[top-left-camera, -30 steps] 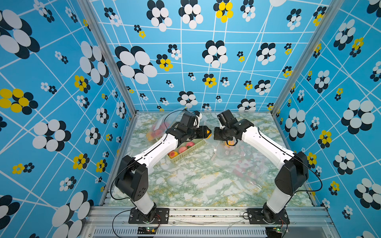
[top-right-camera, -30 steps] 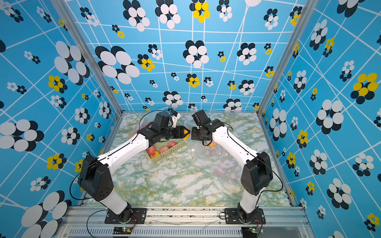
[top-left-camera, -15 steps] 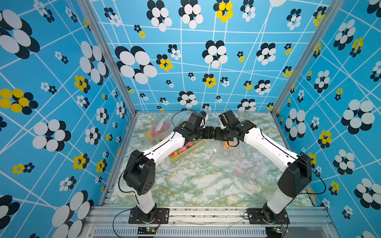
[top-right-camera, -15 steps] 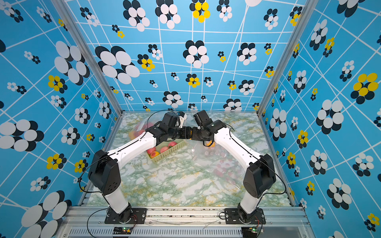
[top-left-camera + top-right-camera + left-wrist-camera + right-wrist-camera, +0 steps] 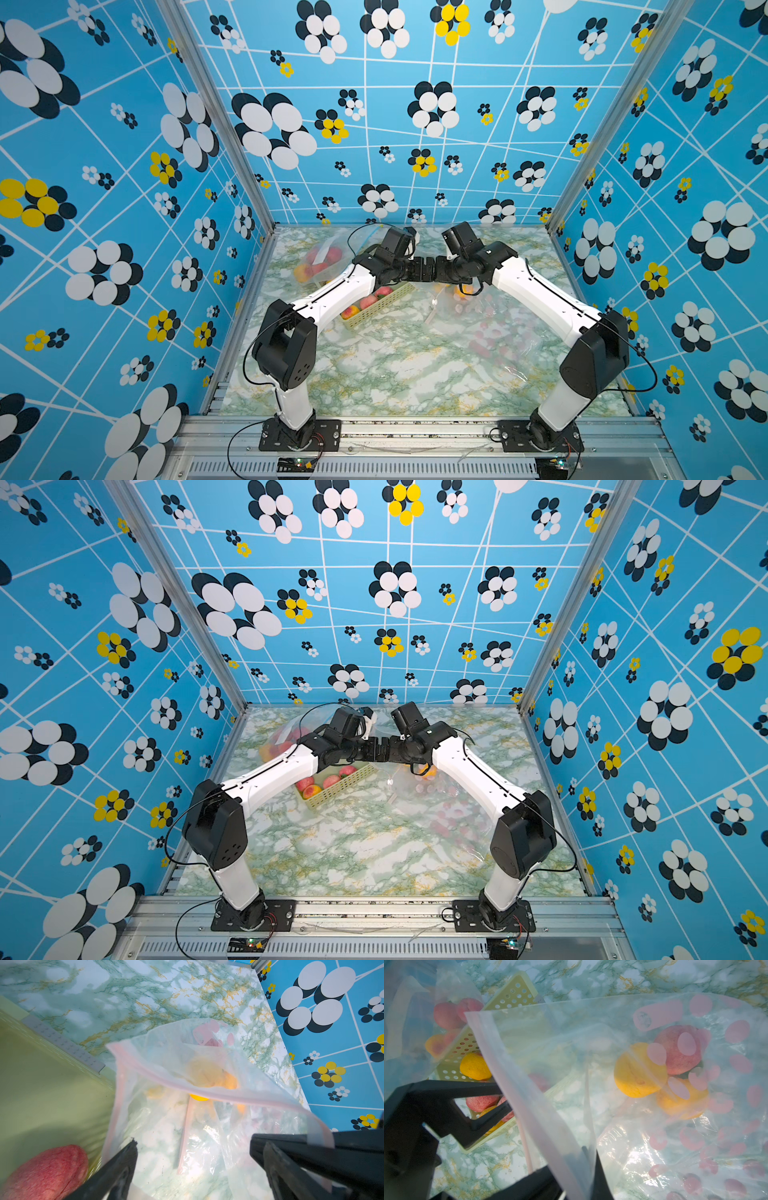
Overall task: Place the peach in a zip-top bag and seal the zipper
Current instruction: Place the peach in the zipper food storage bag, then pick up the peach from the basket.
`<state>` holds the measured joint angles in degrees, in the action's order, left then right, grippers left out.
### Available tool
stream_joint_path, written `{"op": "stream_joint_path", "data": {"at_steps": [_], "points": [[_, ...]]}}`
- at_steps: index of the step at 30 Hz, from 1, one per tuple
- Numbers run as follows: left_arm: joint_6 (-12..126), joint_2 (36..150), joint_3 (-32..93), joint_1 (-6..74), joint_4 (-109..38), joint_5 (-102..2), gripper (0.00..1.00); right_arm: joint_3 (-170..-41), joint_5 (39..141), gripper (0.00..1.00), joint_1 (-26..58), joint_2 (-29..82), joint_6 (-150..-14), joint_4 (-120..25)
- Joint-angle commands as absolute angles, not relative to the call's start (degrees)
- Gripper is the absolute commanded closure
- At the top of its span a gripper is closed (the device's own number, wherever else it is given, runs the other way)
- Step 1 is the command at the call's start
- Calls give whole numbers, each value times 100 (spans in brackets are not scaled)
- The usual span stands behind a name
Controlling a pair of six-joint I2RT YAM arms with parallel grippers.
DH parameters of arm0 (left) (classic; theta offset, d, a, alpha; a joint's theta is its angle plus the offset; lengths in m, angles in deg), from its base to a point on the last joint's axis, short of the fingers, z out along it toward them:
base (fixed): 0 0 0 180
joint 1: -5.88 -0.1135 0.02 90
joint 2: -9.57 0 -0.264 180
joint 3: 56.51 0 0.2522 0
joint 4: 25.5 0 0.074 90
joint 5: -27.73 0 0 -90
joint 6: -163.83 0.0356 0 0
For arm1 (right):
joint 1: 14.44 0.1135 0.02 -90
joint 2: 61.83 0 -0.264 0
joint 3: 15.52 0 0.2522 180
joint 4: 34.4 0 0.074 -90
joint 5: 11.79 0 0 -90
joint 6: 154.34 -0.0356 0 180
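The zip-top bag lies on the marble surface just beside the basket, with its mouth held up next to the basket's edge. The right claw is pressed together, pinching the bag's zipper rim. The left claw is spread wide, facing that mouth and gripping nothing. A yellow peach rests inside the bag, a little way from the basket, which holds more fruit

Marbled table: basket, zip-top bag
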<state>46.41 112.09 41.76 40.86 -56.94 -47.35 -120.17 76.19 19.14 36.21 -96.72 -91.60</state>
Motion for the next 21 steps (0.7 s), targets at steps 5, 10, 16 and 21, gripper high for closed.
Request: {"op": "stream_joint_path", "data": {"at_steps": [5, 10, 16, 21], "points": [[4855, 10464, 4099, 4191, -5706, -5211, 5, -11999, 7672, 100, 1974, 3453, -9686, -9079], [5001, 9875, 3722, 4187, -5774, -5869, 6, -12009, 7577, 100, 1970, 3472, -9653, -9123], [5233, 9394, 3348, 4182, -6056, -6381, 8, -11997, 7531, 100, 1971, 3489, -9615, -9150], [5359, 9278, 3161, 4151, -6344, -6572, 10, -11999, 7523, 100, 1974, 3511, -9603, -9212]]}}
